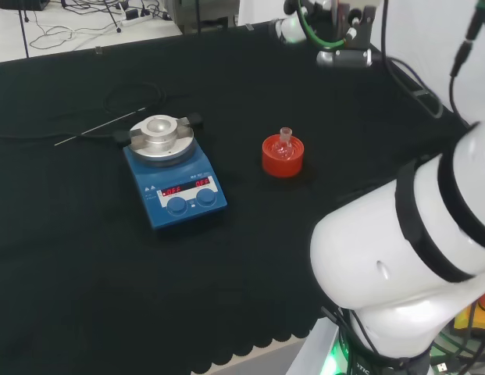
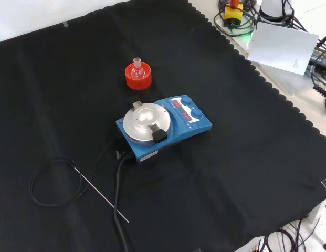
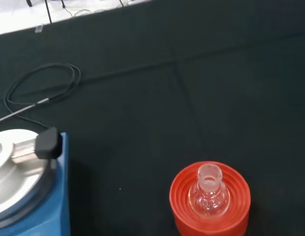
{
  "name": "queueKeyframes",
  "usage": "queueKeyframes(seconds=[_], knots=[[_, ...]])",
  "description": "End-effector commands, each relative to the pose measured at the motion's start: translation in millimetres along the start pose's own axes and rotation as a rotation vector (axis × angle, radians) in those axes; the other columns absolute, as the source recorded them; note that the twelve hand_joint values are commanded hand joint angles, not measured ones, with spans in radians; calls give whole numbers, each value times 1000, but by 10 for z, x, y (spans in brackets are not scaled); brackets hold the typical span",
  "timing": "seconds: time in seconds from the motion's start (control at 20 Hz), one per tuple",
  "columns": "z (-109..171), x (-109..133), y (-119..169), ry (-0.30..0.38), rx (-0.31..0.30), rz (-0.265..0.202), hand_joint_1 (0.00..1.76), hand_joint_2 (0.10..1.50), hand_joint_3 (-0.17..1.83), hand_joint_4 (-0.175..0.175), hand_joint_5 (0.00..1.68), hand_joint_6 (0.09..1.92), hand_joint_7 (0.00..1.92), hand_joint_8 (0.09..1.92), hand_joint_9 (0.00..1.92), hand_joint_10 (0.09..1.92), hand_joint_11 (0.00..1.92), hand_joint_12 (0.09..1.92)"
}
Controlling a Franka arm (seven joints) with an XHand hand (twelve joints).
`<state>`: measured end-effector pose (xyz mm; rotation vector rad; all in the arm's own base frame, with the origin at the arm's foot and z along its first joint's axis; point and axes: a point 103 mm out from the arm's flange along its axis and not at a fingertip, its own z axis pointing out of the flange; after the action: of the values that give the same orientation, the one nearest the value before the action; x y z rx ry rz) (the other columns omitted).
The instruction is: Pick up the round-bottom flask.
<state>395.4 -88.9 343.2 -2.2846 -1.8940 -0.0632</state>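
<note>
Glassware on a black cloth counter [image 2: 267, 173]: a small clear round-bottom flask [image 1: 284, 145] sits upright in a red ribbed stand [image 1: 283, 161], its short neck pointing straight up and its open mouth on top. In the head view the stand is near the middle of the cloth, just right of a blue hotplate stirrer [image 1: 176, 187] with a round metal top, a lit display and two knobs. In the front view the flask and stand lie beyond the stirrer, toward the top of the cloth. A thin metal probe [image 2: 100, 193] on a coiled black cable [image 2: 50, 181] lies on the stirrer's other side, well apart from the flask.

The wrist view looks down on the flask from above and to one side, with the neck's open ring facing the camera and the bulb nested in the stand's centre. No fingers are visible, so I cannot tell whether they are spread or curled.

Judging by that view, the hand is well above the flask and the pick-up has not begun. Since the flask's long axis is vertical, the likely approach is a descent toward the neck, closing around it above the stand's rim.
</note>
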Motion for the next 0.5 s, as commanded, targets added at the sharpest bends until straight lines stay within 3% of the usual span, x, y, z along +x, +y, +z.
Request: queueKeyframes(seconds=[0.05, 0.5], knots=[[629, -334, 544, 69, -41, 27, 585, 961, 330, -17, 486, 235, 166, 601, 297, 663, 0, 1396], [1169, -468, 614, 109, -3, 61, 776, 759, 474, -14, 550, 199, 193, 619, 349, 655, 0, 1417]])
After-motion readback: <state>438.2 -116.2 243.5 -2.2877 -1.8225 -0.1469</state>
